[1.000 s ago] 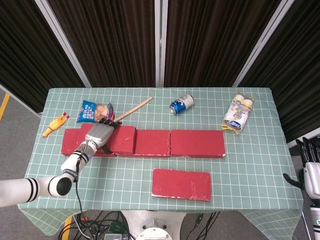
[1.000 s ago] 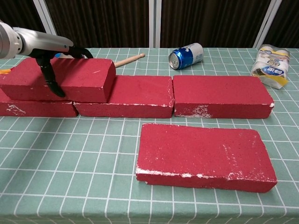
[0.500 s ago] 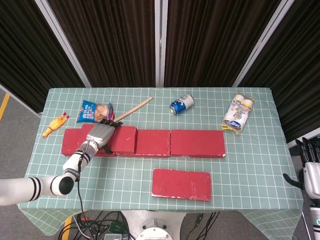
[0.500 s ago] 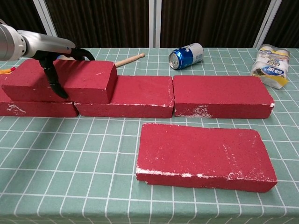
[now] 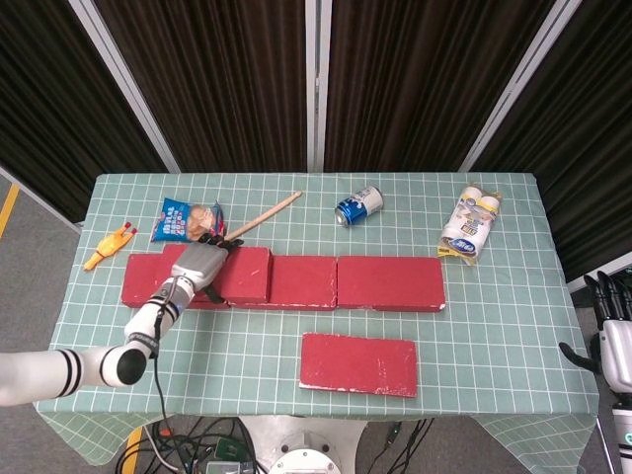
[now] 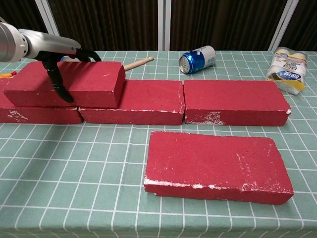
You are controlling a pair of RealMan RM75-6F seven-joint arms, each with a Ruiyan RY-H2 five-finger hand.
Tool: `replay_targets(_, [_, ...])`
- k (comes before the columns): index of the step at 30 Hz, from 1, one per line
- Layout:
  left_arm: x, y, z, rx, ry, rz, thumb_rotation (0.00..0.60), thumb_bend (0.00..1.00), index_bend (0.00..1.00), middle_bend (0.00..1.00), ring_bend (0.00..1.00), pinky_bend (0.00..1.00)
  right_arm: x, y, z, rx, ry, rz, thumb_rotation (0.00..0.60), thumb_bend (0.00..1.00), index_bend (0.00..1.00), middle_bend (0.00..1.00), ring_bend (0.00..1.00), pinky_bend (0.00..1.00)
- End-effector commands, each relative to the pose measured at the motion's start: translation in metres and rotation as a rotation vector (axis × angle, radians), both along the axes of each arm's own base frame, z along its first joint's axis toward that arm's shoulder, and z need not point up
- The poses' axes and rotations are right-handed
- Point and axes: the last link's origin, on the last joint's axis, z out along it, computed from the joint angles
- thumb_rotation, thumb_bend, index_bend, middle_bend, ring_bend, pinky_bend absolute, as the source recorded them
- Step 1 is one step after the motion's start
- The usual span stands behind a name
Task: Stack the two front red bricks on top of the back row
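My left hand (image 5: 200,265) grips a red brick (image 6: 94,82) from above, fingers over its far edge and thumb down its front face. That brick lies on the left end of the back row, over the left brick (image 6: 34,115) and part of the middle brick (image 6: 143,101). The right brick of the row (image 6: 233,101) is bare on top. A second red brick (image 6: 215,163) lies flat alone in front, right of centre. My right hand (image 5: 610,341) hangs off the table's right edge, fingers apart and holding nothing.
Behind the row lie a blue can (image 5: 357,205), a wooden stick (image 5: 265,215), a blue snack bag (image 5: 188,219) and a pack of white rolls (image 5: 470,225). A yellow rubber chicken (image 5: 109,245) sits at the far left edge.
The held brick has slid slightly to the right along the top of the back row with my left hand. The right hand and front brick have not moved.
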Motion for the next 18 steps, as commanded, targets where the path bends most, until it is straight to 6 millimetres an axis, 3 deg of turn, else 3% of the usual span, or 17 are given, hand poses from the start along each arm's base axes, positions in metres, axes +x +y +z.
replay_targets(1, [0.0001, -0.0002, -0.0007, -0.001, 0.002, 0.001, 0.600, 0.06, 0.04, 0.20, 0.07, 0.00, -0.0002, -0.0001, -0.0002, 0.001, -0.001, -0.001, 0.600, 0.07, 0.00, 0.00, 0.00, 0.00])
replay_targets(18, [0.0001, -0.0003, -0.0035, -0.002, 0.016, 0.017, 0.600, 0.06, 0.04, 0.20, 0.07, 0.00, -0.0025, -0.0001, -0.0002, 0.004, 0.000, -0.006, 0.600, 0.07, 0.00, 0.00, 0.00, 0.00])
